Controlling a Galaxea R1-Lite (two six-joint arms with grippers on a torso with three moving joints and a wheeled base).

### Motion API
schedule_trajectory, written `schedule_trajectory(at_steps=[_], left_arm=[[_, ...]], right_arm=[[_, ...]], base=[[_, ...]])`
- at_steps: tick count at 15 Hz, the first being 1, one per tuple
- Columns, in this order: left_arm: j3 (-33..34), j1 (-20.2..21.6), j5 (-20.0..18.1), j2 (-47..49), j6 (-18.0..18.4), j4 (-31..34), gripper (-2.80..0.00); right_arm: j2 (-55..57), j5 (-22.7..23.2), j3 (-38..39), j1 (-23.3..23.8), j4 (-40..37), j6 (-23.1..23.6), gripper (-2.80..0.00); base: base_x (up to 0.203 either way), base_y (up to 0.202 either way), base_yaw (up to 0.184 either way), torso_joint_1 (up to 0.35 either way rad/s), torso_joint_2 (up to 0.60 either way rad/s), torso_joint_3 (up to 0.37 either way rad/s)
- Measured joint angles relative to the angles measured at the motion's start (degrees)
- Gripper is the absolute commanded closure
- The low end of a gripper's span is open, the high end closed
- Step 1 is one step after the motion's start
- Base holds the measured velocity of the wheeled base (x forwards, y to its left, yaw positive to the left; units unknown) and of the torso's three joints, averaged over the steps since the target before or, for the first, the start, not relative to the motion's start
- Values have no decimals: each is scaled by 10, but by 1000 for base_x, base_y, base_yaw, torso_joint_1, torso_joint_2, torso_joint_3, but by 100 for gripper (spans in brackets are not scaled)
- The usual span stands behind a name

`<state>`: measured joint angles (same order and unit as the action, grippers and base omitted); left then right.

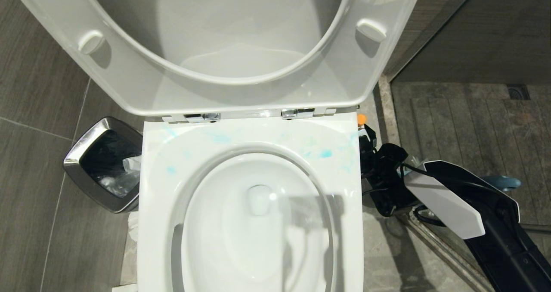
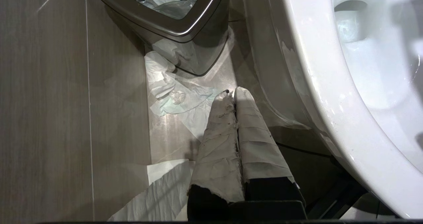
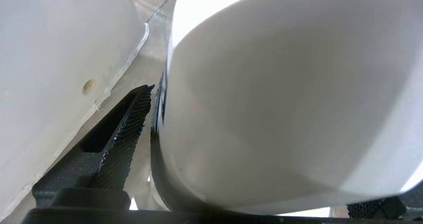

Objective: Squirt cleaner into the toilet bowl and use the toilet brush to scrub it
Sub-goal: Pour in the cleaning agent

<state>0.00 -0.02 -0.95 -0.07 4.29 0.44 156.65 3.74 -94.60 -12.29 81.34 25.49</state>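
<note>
Glare on toilet bowl [image 1: 163, 188]; right wrist view blurred.

The toilet bowl [image 1: 258, 223] is left open from above, flanked closely by the bin [image 1: 103, 163] and the cleaner [image 1: 363, 130].

From above, the cleaner [image 1: 362, 124] shows little but its orange cap; the right arm [image 1: 447, 201] hides the rest.
</note>
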Motion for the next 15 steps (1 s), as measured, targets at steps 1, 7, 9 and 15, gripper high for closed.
schedule_trajectory(at_steps=[1, 7, 9, 15], left_arm=[[0, 0, 0, 0, 0, 0, 0], [0, 0, 0, 0, 0, 0, 0], [0, 0, 0, 0, 0, 0, 0], [0, 0, 0, 0, 0, 0, 0]], right_arm=[[0, 0, -1, 0, 0, 0, -280], [3, 1, -6, 0, 1, 0, 0], [4, 1, -8, 0, 2, 0, 0], [4, 0, -13, 1, 2, -1, 0]], base=[[0, 0, 0, 0, 0, 0], [0, 0, 0, 0, 0, 0], [0, 0, 0, 0, 0, 0], [0, 0, 0, 0, 0, 0]])
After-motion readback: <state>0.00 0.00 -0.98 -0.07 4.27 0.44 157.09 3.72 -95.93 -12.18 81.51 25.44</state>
